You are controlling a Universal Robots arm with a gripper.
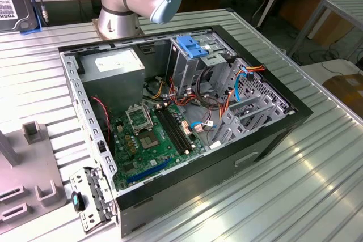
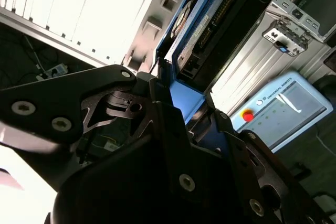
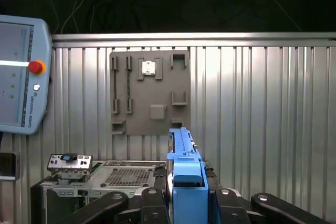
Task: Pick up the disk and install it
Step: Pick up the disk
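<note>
The disk [image 1: 16, 4], dark metal with a white label and a light-blue rail, shows at the top of the exterior view's left, lifted off the ribbed table. In the first wrist view the disk [image 3: 184, 169] stands edge-on, blue rail toward the camera, clamped in my gripper [image 3: 186, 195], which is shut on it. The second wrist view shows the disk [image 2: 210, 22] reaching out past my gripper [image 2: 181, 100] and its black linkages. The open computer case [image 1: 266, 140] lies on its side mid-table. Inside it stands the grey drive cage [image 1: 190, 69] with a blue latch on top.
A grey fixture plate [image 3: 149, 93] lies on the ribbed metal table [image 3: 262, 108], also seen at the exterior view's left [image 1: 22, 185]. A teach pendant [image 3: 21, 77] rests by the table edge. The arm's base [image 1: 122, 4] stands behind the case. A loose metal bracket [image 1: 91, 196] leans at the case's corner.
</note>
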